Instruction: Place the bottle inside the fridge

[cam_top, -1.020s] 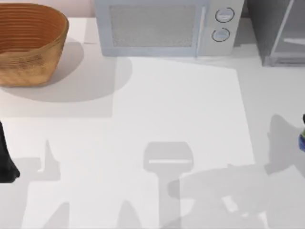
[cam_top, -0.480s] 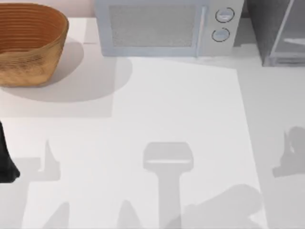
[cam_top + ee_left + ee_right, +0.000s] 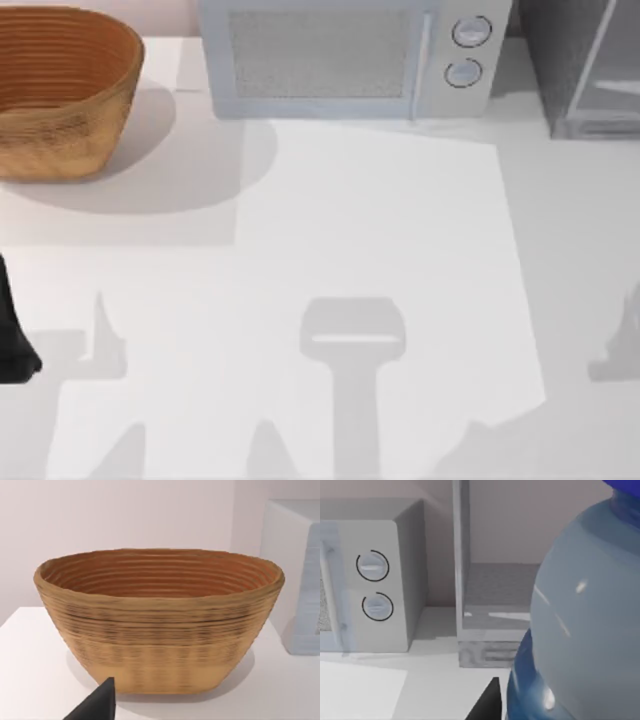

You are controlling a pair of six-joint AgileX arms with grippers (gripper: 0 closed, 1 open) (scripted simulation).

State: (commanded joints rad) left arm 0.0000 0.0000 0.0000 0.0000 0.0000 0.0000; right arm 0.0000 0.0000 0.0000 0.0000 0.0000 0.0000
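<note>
On the white tabletop (image 3: 400, 230) in the top view, the shadows at the four-to-five o'clock corner are what change. A second ago a blue-and-green scrap of something sits at the three o'clock edge with a broad grey shadow beside it; half a second ago that scrap is gone, and the shadow is smaller (and lower). Now it is a thin grey sliver against the edge near four o'clock. The wide dark shadow along five o'clock shrinks to a pale wedge.
</note>
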